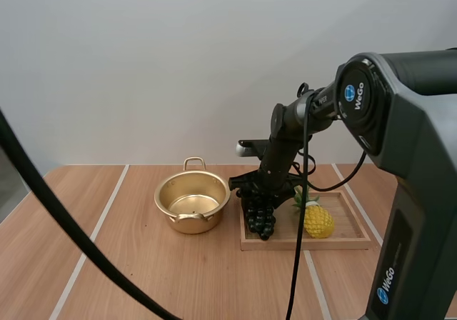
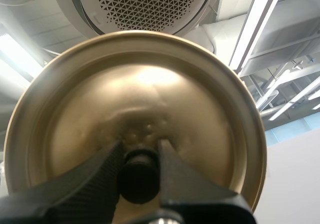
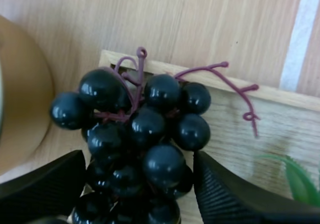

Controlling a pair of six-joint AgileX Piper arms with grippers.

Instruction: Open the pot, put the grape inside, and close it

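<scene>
High view: pot stands open on the table, with open wood on its left and front. The wooden tray edge is just beside the pot on the other side. Grapes lie in the tray corner nearest the pot. A toy pineapple sits farther from the pot on the same tray. Right gripper is down over the grapes.

Left wrist view: left gripper is clamped on the black knob of the lid. The lid rim touches nothing.

Right wrist view: fingers are spread wide, one on each side of the bunch. Contact can't be told. The pot wall is near the bunch, and the tray edge runs under the stems.
</scene>
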